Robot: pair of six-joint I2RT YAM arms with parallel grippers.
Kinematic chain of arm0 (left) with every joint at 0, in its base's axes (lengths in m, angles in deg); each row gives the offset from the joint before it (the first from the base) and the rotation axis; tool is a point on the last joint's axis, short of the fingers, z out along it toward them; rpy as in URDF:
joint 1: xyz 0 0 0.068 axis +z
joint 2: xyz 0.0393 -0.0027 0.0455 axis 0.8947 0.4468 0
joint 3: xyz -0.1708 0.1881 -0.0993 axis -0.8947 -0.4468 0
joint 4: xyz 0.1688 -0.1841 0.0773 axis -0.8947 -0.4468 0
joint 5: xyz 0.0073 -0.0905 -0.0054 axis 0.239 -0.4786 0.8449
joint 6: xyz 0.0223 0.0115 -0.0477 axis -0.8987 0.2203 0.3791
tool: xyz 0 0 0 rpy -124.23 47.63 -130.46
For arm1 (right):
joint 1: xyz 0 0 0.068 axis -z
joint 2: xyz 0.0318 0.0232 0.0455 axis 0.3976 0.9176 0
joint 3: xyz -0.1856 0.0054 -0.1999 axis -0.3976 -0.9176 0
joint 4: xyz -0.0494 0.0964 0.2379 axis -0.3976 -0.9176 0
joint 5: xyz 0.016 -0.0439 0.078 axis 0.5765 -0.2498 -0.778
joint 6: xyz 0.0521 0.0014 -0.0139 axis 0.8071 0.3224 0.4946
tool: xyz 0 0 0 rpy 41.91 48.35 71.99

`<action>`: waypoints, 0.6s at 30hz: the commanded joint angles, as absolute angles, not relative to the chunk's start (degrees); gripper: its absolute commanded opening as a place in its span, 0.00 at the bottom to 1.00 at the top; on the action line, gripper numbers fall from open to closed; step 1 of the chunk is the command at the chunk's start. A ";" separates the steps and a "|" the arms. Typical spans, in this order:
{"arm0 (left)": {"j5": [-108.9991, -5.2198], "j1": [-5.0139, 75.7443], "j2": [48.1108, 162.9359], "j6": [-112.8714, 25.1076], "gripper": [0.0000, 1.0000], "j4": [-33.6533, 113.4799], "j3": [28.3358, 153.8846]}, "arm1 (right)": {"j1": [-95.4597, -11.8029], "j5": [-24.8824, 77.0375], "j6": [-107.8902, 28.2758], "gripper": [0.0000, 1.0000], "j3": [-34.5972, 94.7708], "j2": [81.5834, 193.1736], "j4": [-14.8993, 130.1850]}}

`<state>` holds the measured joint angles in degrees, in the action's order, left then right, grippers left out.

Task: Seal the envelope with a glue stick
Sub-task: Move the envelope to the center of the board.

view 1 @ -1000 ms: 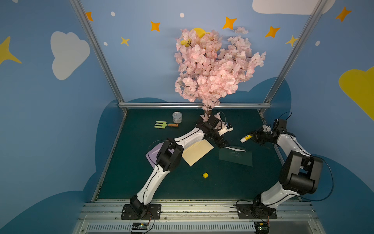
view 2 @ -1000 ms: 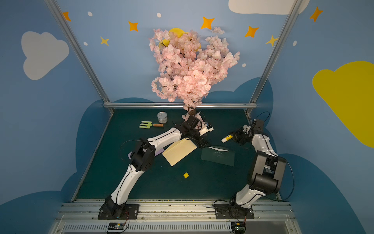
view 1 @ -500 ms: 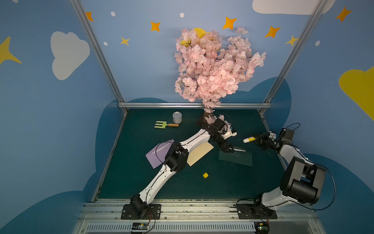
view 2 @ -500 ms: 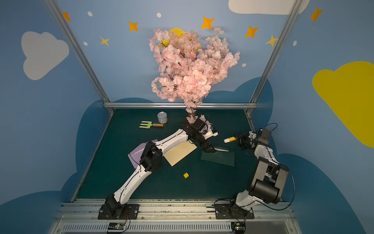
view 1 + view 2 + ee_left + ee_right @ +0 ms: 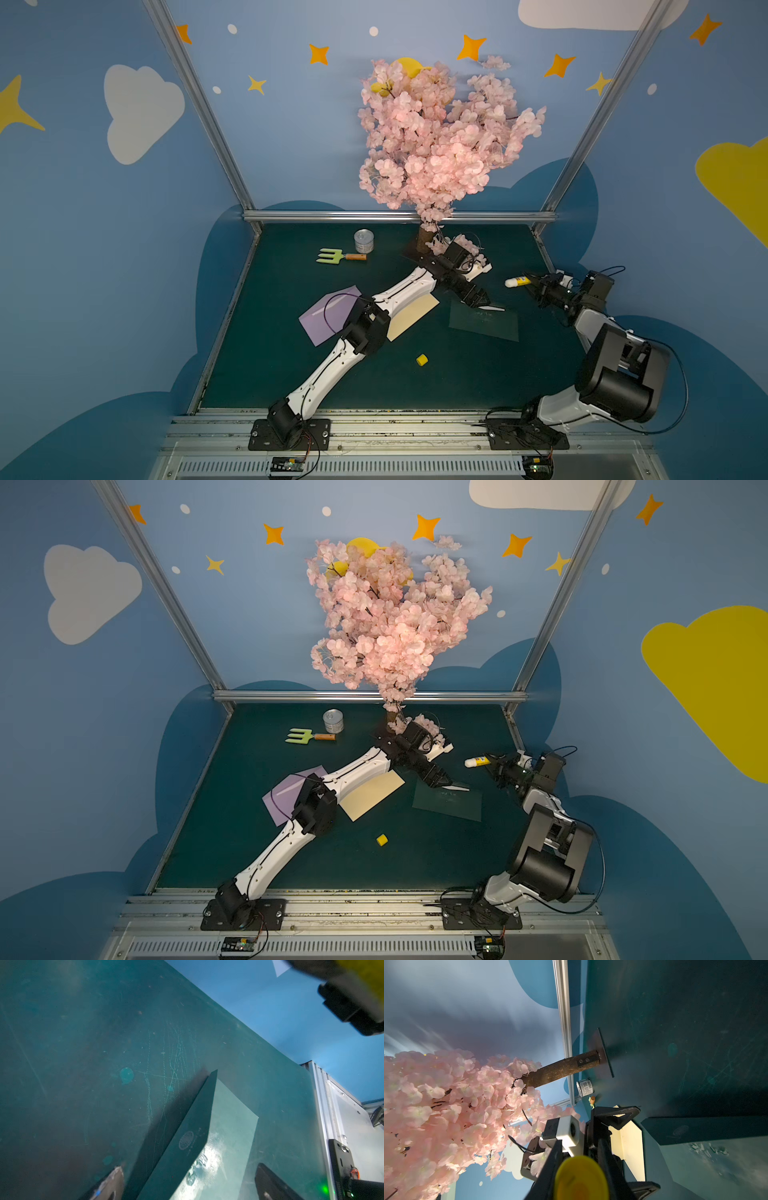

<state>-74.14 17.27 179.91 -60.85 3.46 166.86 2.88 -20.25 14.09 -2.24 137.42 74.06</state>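
Note:
The cream-yellow envelope (image 5: 411, 318) (image 5: 370, 796) (image 5: 631, 1142) lies flat, partly under my left forearm. To its right lies a dark green envelope (image 5: 484, 324) (image 5: 230, 1126) with shiny glue smears and its pointed flap (image 5: 193, 1126) raised. My left gripper (image 5: 478, 301) (image 5: 190, 1184) is open, one finger on each side of that flap. My right gripper (image 5: 536, 284) (image 5: 579, 1159) is shut on the yellow glue stick (image 5: 517, 282) (image 5: 477, 762) (image 5: 580, 1178), held level above the mat at the right with its white tip bare. The yellow cap (image 5: 422, 360) lies alone nearer the front.
A lilac envelope (image 5: 328, 318) lies left of the cream one. At the back stand a pink blossom tree (image 5: 436, 137) on a dark base plate, a tin can (image 5: 363, 241) and a green garden fork (image 5: 338, 256). Metal rails edge the mat.
My left gripper has swung right, to the green envelope's flap. My right gripper has drawn back to the right with the glue stick.

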 commanded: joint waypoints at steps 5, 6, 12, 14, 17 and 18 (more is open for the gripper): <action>-69.43 15.86 184.16 -62.04 0.95 3.16 168.77 | 3.89 -25.08 31.21 0.00 -7.43 143.97 103.26; -68.81 15.70 184.65 -62.05 0.94 3.04 169.28 | 3.74 -25.45 33.63 0.00 -7.64 145.19 107.12; -65.30 15.30 185.53 -61.21 0.74 2.81 169.84 | 3.47 -26.10 36.99 0.00 -9.16 147.78 113.84; -65.15 15.32 185.32 -61.45 0.64 2.61 169.84 | 3.38 -26.08 35.45 0.00 -9.04 147.33 111.72; -65.00 15.31 184.79 -62.03 0.39 1.95 169.83 | 3.49 -25.77 32.46 0.00 -8.88 146.42 107.50; -65.23 15.39 184.58 -62.08 0.31 1.68 169.83 | 3.51 -25.49 31.10 0.00 -8.79 145.87 105.39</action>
<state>-65.68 15.30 184.17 -61.29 3.26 169.07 3.49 -24.84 33.61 -9.13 147.80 107.15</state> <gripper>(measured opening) 0.337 0.266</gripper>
